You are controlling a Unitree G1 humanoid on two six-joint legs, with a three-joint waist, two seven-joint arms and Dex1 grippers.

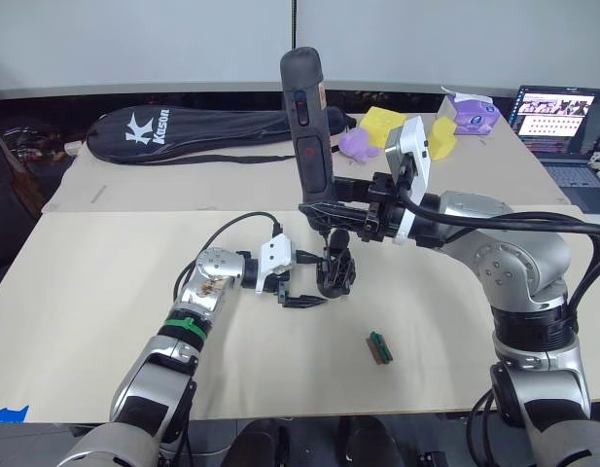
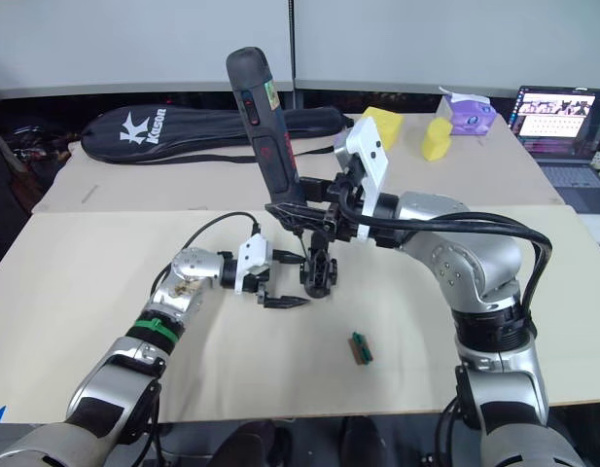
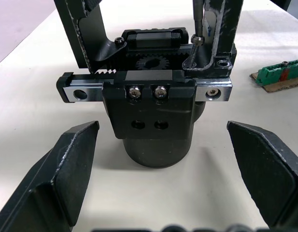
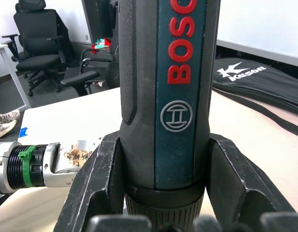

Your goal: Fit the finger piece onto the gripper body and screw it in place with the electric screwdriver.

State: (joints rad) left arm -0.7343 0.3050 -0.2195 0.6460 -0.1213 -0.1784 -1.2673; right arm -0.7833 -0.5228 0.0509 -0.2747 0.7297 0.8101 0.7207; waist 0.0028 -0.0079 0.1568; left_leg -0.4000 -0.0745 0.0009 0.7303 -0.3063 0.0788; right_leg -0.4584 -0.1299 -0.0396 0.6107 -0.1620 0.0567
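Observation:
The gripper body (image 1: 335, 273) stands mid-table, a black assembly on a round base (image 3: 156, 150) with a toothed rail across its top. The finger piece (image 3: 220, 34) stands upright on one end of that rail. My right gripper (image 1: 324, 209) is shut on the electric screwdriver (image 1: 307, 117) and holds it nearly upright above the body. Its thin bit (image 3: 196, 19) points down at a screw (image 3: 192, 52) beside the finger piece. My left gripper (image 1: 301, 300) is open, its fingers (image 3: 66, 169) flanking the round base without touching it.
A small green block (image 1: 379, 347) lies on the table in front of the body, to the right. At the back are a black racket bag (image 1: 183, 131), yellow foam pieces (image 1: 382, 122), a purple toy (image 1: 358, 144) and a laptop (image 1: 557, 117).

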